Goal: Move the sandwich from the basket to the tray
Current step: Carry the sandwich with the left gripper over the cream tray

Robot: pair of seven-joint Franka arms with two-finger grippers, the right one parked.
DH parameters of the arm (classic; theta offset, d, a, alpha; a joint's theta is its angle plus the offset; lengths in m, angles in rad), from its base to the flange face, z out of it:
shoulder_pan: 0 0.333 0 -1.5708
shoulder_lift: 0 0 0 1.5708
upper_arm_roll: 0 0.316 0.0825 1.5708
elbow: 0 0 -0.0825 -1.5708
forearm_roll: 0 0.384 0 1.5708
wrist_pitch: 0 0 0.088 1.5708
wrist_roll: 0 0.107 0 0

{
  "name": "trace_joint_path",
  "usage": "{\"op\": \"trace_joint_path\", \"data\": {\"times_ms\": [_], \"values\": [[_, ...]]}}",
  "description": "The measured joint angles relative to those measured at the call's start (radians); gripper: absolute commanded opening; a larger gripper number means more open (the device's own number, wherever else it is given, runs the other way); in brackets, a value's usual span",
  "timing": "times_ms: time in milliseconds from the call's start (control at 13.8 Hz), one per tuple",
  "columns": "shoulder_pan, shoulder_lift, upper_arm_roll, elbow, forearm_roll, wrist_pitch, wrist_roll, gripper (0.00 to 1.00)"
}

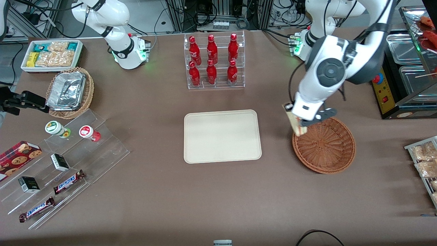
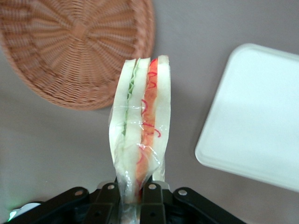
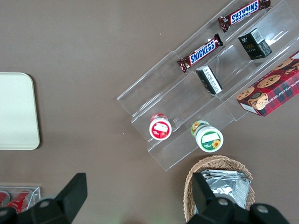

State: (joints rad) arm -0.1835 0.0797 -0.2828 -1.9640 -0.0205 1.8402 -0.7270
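Gripper (image 2: 135, 196) clamped on wrapped sandwich (image 2: 140, 135), apparently above the basket (image 1: 324, 145) rim; tray (image 1: 222, 136) lies beside, toward the parked arm.

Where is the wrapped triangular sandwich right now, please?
The wrapped triangular sandwich is gripped in the left arm's tool, lifted over the round reddish-brown wicker basket's rim nearest the tray.

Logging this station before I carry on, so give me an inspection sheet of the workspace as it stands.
Surface: brown table, no spills seen.
Job's things: sandwich lifted above the basket rim; tray bare.
Clutter: cola bottles, Snickers bars, foil containers.
Grippers: gripper shut on sandwich, above the basket's tray-side edge.
Cables: black cable at the table edge nearest the camera.
Surroundings: metal trays toward the working arm's end.
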Motion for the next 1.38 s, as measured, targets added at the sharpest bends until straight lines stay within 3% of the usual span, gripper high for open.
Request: {"op": "trace_joint_path", "data": {"times_ms": [435, 798, 1378], "values": [[-0.04, 0.142, -0.149, 0.109, -0.005, 0.018, 0.011, 0.0], [-0.171, 0.34, -0.159, 0.261, 0.082, 0.069, -0.142, 0.0], [-0.254, 0.545, -0.159, 0.441, 0.163, 0.137, -0.264, 0.0]]}}
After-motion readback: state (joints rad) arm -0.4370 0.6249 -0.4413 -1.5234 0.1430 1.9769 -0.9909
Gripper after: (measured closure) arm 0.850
